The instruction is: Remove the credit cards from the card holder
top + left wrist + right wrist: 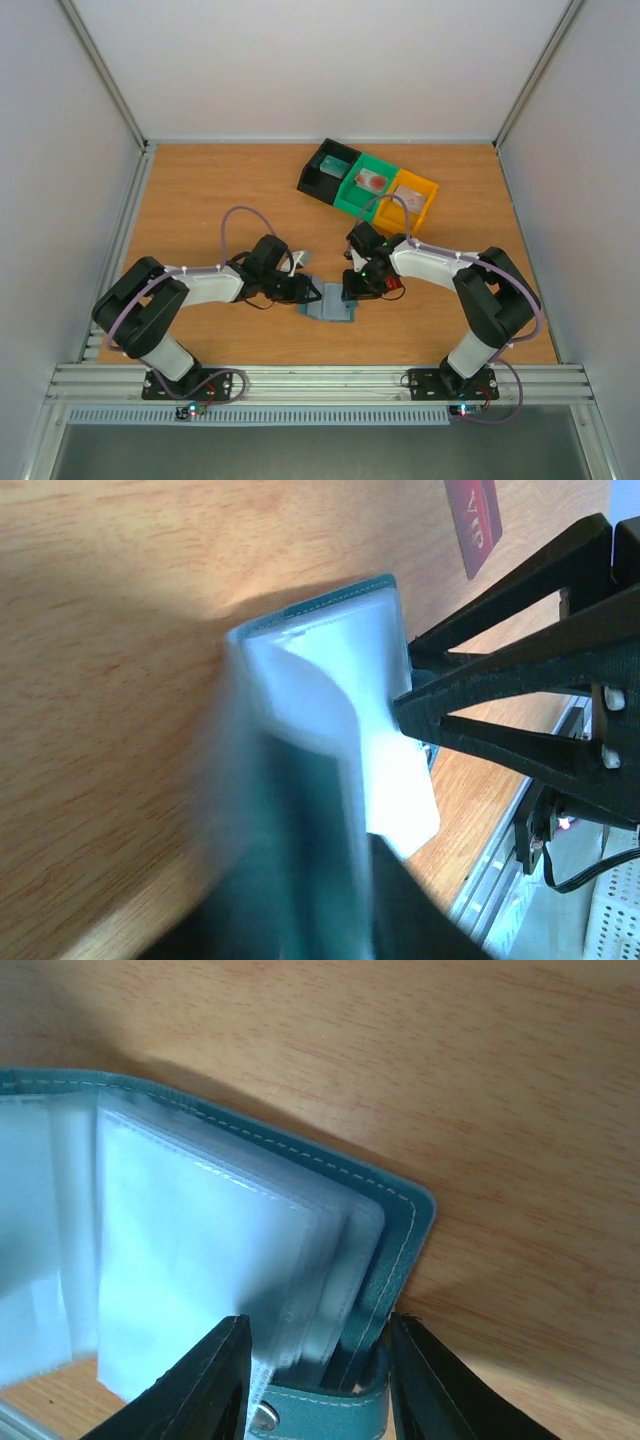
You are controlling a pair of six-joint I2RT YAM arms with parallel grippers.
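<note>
The light blue card holder (330, 308) lies open on the wooden table between my two arms. Its clear inner pockets (200, 1250) fan out, and its closing tab (320, 1410) shows near the bottom edge. My right gripper (320, 1370) (352, 290) is open around the stack of pockets and the cover edge. My left gripper (308, 292) (300, 920) holds the raised, blurred left cover (290, 830) between its jaws. A dark red credit card (472, 520) (394, 286) lies flat on the table beside the right gripper. A pale card or pocket (405, 800) sticks out of the holder.
Black (325, 170), green (367, 183) and orange (410, 197) bins stand in a row at the back, each holding small items. White walls enclose the table on three sides, and an aluminium rail (320, 380) runs along the near edge.
</note>
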